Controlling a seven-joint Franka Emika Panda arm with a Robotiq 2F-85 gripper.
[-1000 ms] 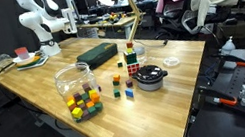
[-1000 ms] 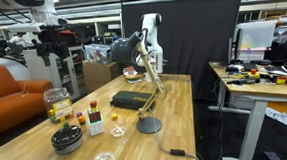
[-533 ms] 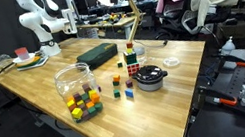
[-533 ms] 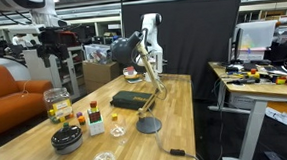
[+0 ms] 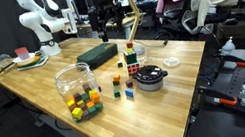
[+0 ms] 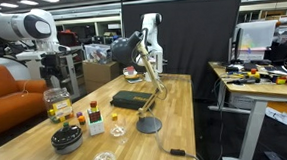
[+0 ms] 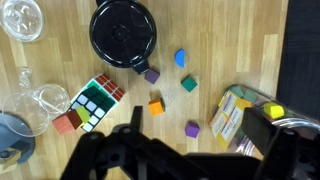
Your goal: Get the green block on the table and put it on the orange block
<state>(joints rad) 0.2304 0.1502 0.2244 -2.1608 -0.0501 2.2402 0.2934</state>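
The green block [image 7: 188, 84] lies loose on the wooden table, also seen in an exterior view [image 5: 130, 93]. The orange block [image 7: 156, 106] lies a short way from it, apart, and shows in an exterior view [image 5: 115, 80]. My gripper [image 7: 205, 150] hangs high above the table with its dark fingers spread wide and nothing between them. It shows in both exterior views [image 5: 104, 23] [image 6: 51, 81], well above the blocks. In the wrist view the blocks sit just beyond the fingers.
A black pot [image 7: 122, 30] and a multicoloured puzzle cube [image 7: 95, 103] with a reddish cube [image 7: 66, 123] stacked on top lie close by. Purple [image 7: 192, 128] cubes and a blue [image 7: 181, 58] block are scattered around. A clear jar of blocks [image 5: 74, 79] and a long dark-green box [image 5: 98, 54] stand nearby.
The arm and gripper have moved lower above the far side of the table. The blocks have not moved.
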